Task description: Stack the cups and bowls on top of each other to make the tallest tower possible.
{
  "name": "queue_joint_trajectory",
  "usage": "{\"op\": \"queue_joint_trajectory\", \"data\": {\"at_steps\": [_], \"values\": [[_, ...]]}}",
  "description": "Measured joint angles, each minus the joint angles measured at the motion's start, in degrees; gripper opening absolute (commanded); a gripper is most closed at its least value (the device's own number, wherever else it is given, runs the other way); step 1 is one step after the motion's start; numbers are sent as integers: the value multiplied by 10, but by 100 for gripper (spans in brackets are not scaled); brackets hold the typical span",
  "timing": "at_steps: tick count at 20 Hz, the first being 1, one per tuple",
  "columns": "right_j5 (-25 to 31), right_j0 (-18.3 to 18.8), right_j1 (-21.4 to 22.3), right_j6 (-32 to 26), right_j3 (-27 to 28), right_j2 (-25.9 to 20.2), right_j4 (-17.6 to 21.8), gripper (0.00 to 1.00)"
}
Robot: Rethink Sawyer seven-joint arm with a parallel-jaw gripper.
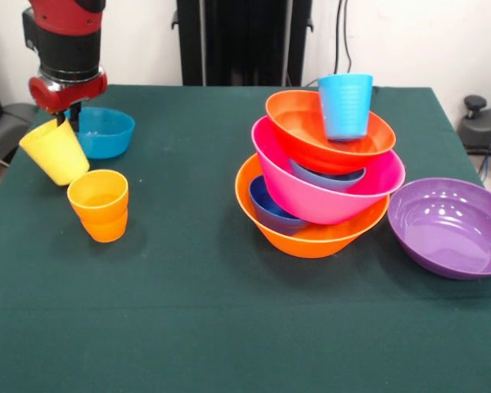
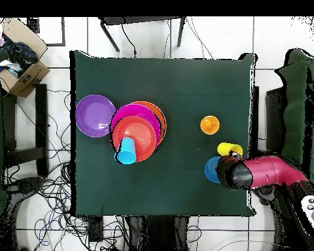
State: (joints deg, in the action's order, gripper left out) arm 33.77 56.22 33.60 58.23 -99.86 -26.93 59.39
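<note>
The end effector (image 1: 64, 121) is clamped on the tilted yellow cup (image 1: 55, 151), lifted above the table (image 1: 188, 311).

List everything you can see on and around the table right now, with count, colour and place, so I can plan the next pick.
Tower of glossy plastic bowls: one leaning pile, table centre; large orange bowl at the base, large pink bowl above it, wide red-orange bowl on top, blue bowls tucked between.
Light blue plastic cup: one, standing in the top bowl.
Wide purple plastic bowl: one, on the cloth beside the tower.
Ridged orange plastic cup: one, upright, alone on the cloth.
Small teal plastic bowl: one, behind the arm.
Yellow plastic cup: one, tilted, lifted.
Green tablecloth: one.
Cardboard box: one, on the floor.
Gripper: one, red and black, fingers holding the yellow cup's rim.
</note>
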Motion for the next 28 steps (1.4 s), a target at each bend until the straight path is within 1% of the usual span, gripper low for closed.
{"op": "queue_joint_trajectory", "data": {"at_steps": [10,20,23,28], "values": [[0,-4,29,0,-22,0,-17,0],[0,-19,74,0,-63,0,-43,0],[0,-25,91,0,-81,0,-59,0],[0,-26,120,0,-115,0,-106,0]]}}
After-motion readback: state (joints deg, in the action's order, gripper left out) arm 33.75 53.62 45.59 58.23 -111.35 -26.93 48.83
